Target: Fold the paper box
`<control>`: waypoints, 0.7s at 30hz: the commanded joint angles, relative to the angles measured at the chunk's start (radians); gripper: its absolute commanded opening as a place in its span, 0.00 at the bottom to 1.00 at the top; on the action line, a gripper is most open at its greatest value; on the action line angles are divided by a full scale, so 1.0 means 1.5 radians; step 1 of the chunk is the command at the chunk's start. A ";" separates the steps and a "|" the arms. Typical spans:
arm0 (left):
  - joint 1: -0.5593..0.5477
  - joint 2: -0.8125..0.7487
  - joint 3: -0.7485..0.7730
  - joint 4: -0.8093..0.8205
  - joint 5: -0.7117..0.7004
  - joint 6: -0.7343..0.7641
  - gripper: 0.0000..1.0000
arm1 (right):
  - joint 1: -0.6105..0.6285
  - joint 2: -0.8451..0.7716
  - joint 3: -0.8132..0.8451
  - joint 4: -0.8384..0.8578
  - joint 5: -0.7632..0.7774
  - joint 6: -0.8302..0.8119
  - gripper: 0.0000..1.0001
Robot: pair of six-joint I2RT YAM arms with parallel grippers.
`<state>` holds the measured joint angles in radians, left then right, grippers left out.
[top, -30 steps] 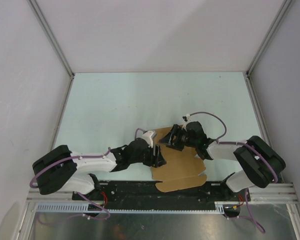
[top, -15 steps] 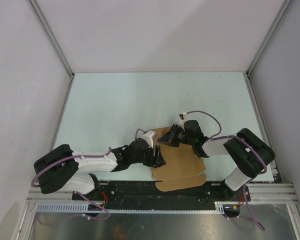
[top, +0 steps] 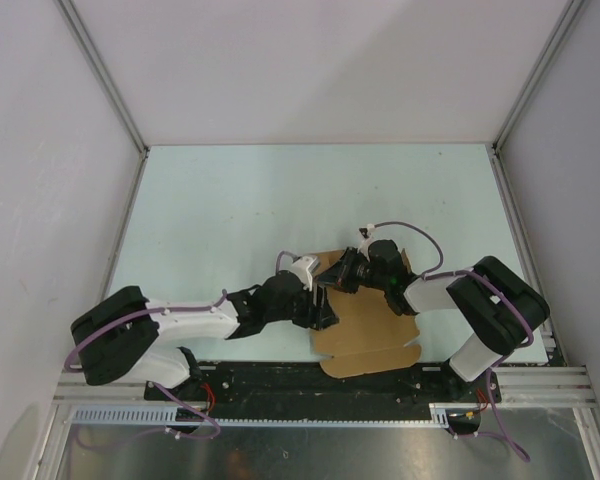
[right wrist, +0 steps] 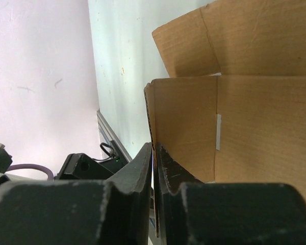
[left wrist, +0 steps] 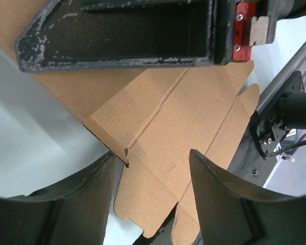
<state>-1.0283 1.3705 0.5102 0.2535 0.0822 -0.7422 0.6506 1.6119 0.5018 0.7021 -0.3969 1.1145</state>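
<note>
My right gripper (right wrist: pixel 154 153) was clamped on a thin upright panel of the box (top: pixel 368 335), with the cardboard edge running straight down between its two fingers. I judged the pinch was meant to stand that panel up along its crease while the rest of the sheet lay flat. My left gripper (left wrist: pixel 153 168) sat just beside it with jaws spread and nothing held, straddling the sheet. A raised flap corner poked up between the jaws, close to one finger, though I could not tell whether it touched. That looked to me like a bracing post, ready to pin the flat part down or catch the flap so the sheet would not slide under the other arm's pull. The box itself lay at the near edge of the table (top: pixel 230 220), between the two arms, with its near tabs reaching over the black rail (top: pixel 250 380). Most panels were unfolded, so I reckoned the folding had barely begun.
</note>
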 commanded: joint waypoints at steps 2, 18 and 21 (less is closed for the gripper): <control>-0.006 0.002 0.035 0.017 0.013 0.021 0.64 | 0.002 0.004 0.024 0.012 0.016 -0.001 0.11; -0.006 -0.033 0.036 -0.022 -0.029 0.047 0.64 | -0.002 -0.003 0.024 -0.007 0.032 -0.003 0.10; -0.006 -0.035 0.037 -0.025 -0.036 0.052 0.64 | -0.005 -0.011 0.024 -0.018 0.034 -0.007 0.09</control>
<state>-1.0302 1.3514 0.5262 0.2211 0.0574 -0.6971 0.6506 1.6234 0.5076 0.6884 -0.3641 1.1229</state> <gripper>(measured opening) 0.636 0.104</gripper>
